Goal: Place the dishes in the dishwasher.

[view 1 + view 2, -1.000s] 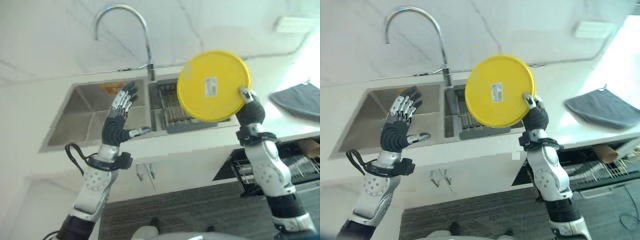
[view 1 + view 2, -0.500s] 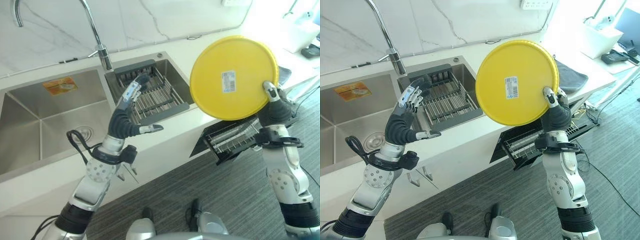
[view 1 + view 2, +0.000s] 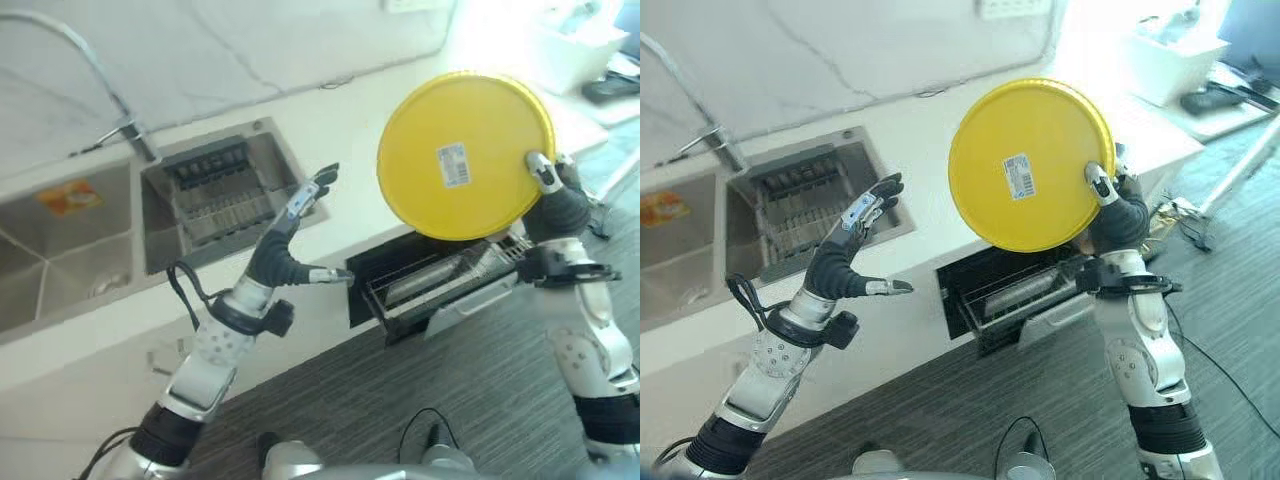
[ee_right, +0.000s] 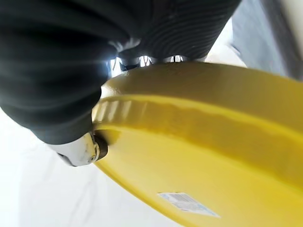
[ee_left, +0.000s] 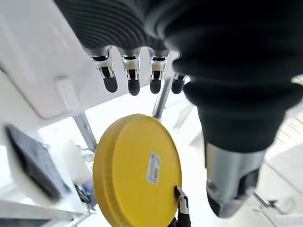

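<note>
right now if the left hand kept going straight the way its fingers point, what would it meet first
Probably the yellow plate: the left hand is open, its wrist view looks straight at the plate in the right hand. Depth is unclear, so it could pass clear.

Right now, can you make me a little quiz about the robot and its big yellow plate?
1. Which hand holds the yellow plate?
2. True or false: the left hand has straight fingers and holds nothing.
3. What stands pulled out under the counter, below the plate: A a drawer of spoons, B the dishwasher rack, C a bin?

Key: 1 the right hand, pinching its rim; 2 true; 3 B.
</note>
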